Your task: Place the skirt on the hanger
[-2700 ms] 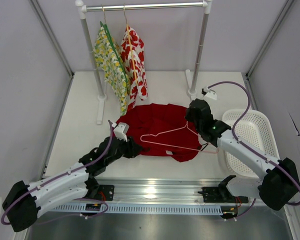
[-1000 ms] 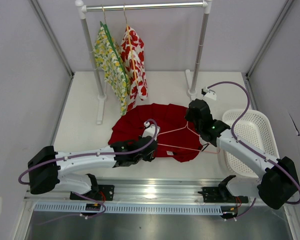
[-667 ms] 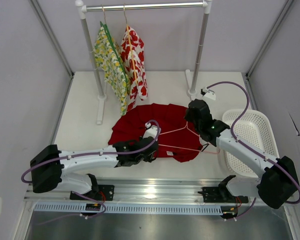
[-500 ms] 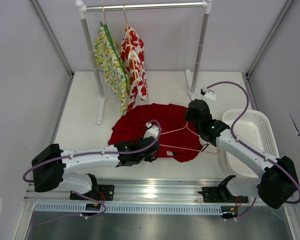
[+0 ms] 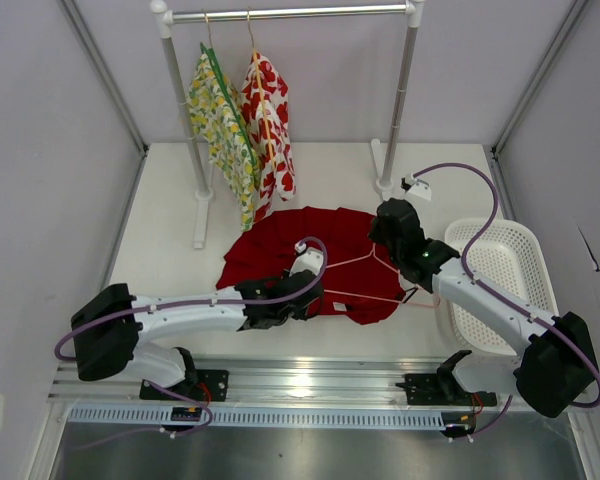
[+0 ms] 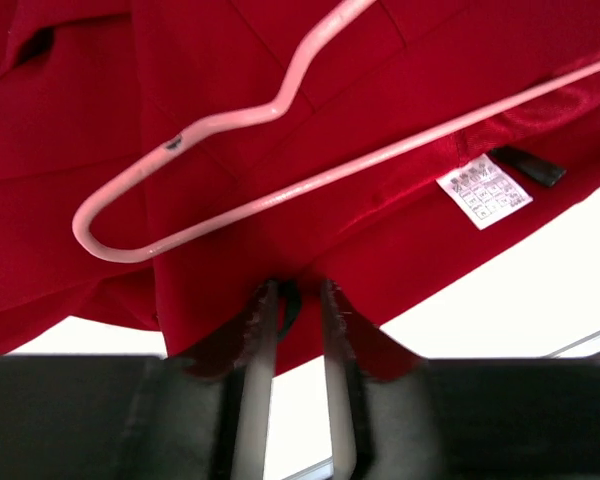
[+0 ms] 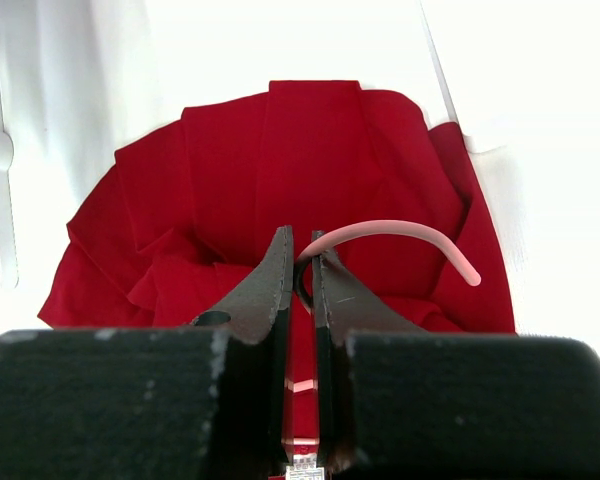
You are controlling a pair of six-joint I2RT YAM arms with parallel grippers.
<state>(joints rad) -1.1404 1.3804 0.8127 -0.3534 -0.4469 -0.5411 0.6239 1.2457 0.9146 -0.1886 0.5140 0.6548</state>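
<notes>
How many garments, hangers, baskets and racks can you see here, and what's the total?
Garments: 3 (red skirt, yellow-green floral garment, white garment with red flowers)
Hangers: 3 (pink hanger, green hanger, tan hanger)
Baskets: 1 (white basket)
Racks: 1 (clothes rack)
Total: 8

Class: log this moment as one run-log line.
skirt on table | hanger on skirt | left tool at skirt waist, grip unclear | right tool shut on hanger
</notes>
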